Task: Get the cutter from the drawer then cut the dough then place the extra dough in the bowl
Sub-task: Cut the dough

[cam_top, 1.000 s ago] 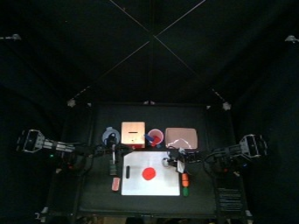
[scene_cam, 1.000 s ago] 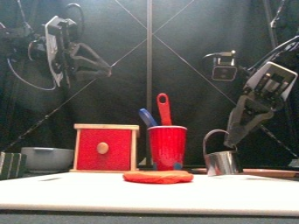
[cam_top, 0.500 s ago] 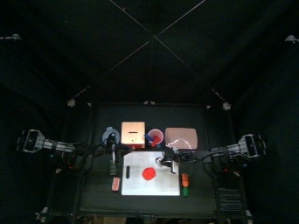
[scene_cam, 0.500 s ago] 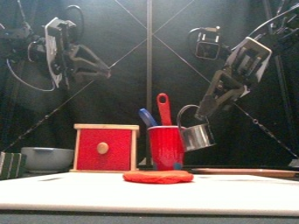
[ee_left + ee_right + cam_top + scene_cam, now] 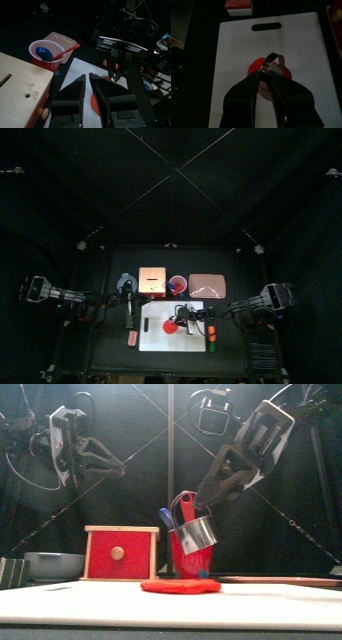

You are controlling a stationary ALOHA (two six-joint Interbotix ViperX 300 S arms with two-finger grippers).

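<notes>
Right tool (image 5: 203, 497): closed on the wire handle of the cutter (image 5: 198, 536) | cutter is held in the air above the red dough (image 5: 181, 586) on the white cutting board (image 5: 238, 50) | left tool (image 5: 87, 76): jaws nearly together, nothing gripped, raised at left.

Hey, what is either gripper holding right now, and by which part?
The right gripper holds the round metal cutter by its wire handle, above the red dough disc. The left gripper holds nothing.
</notes>
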